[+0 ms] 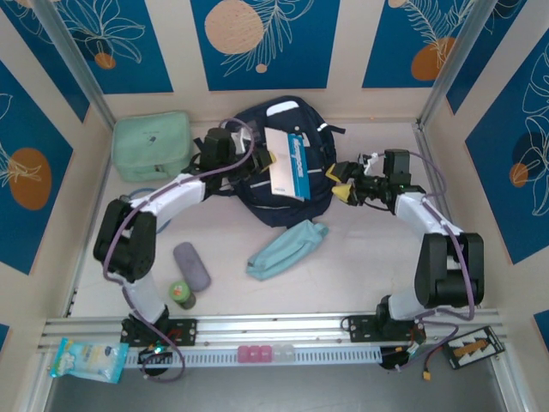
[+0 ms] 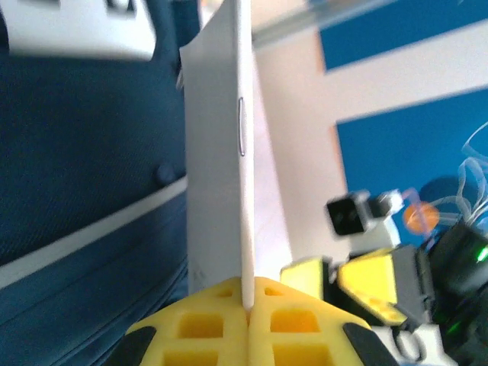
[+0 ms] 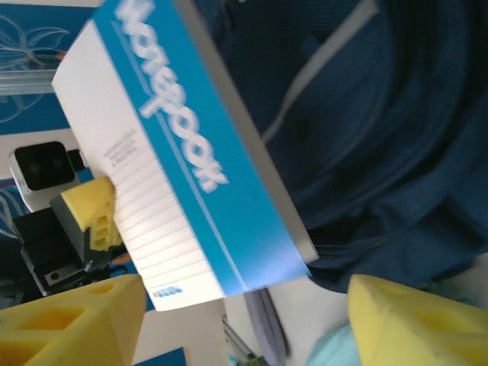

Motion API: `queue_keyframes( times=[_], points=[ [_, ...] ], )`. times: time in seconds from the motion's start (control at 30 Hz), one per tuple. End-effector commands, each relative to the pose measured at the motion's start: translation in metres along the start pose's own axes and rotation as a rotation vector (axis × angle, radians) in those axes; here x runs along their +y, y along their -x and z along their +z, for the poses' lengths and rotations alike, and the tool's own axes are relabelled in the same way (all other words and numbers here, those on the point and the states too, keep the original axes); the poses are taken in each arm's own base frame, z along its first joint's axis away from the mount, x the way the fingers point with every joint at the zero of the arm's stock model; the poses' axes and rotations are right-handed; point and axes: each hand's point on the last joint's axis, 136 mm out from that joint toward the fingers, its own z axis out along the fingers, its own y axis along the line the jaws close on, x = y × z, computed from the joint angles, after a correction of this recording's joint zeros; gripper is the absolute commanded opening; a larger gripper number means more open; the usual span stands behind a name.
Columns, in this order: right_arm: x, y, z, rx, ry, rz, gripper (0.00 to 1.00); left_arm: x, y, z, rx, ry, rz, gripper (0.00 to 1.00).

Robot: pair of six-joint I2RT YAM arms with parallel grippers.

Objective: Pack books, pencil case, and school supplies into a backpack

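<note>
- Left pincer (image 1: 268, 158): clamped on the thin edge of the notebook (image 1: 290, 165). Yellow fingertips (image 2: 221, 324) pressed together in the left wrist view, with the white cover caught between them.
- Right pincer (image 1: 345, 191): jaws wide apart, gripping nothing. Just off the right side of the backpack (image 1: 296, 213), near the notebook's right edge but apart from it.
- Notebook: white and bright blue, with white lettering along the blue band. Held up over the upper half of the backpack, tilted, one long edge towards the left pincer. Seen edge-on from the left wrist.
- Backpack: navy with pale trim stripes, lying at the back middle of the tabletop (image 1: 369, 257), its top towards the rear wall.
- Pencil case (image 1: 287, 249): soft light-blue pouch, flat on the tabletop just in front of the backpack. Right end close to the backpack's lower edge; contact or gap, cannot tell.
- School-supplies case (image 1: 191, 266): small greyish-purple oblong with rounded ends, on the tabletop left of the pencil case and apart from it.
- Green bottle (image 1: 181, 293): upright, just beside the near end of the school-supplies case.
- Mint-green bag (image 1: 153, 146): in the back-left corner, left of the backpack, beside the left arm's wrist.
</note>
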Motion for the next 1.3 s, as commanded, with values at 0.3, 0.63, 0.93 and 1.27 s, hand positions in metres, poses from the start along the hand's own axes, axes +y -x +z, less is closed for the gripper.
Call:
queue_keyframes(
  times=[0.3, 0.63, 0.93, 1.27],
  points=[
    [0.105, -0.024, 0.037, -0.042, 0.333, 0.121, 0.94, -0.067, 0.078, -0.045, -0.455, -0.21, -0.163, 0.0],
    [0.135, -0.014, 0.067, -0.077, 0.429, 0.132, 0.9, -0.076, 0.075, -0.043, -0.467, -0.235, -0.197, 0.0],
    [0.151, 0.003, 0.073, -0.166, 0.509, 0.122, 0.44, -0.073, 0.072, -0.045, -0.471, -0.226, -0.203, 0.0],
    [0.138, 0.009, 0.056, -0.207, 0.452, 0.066, 0.03, -0.046, 0.054, -0.038, -0.4, -0.084, -0.123, 0.43]
  ],
)
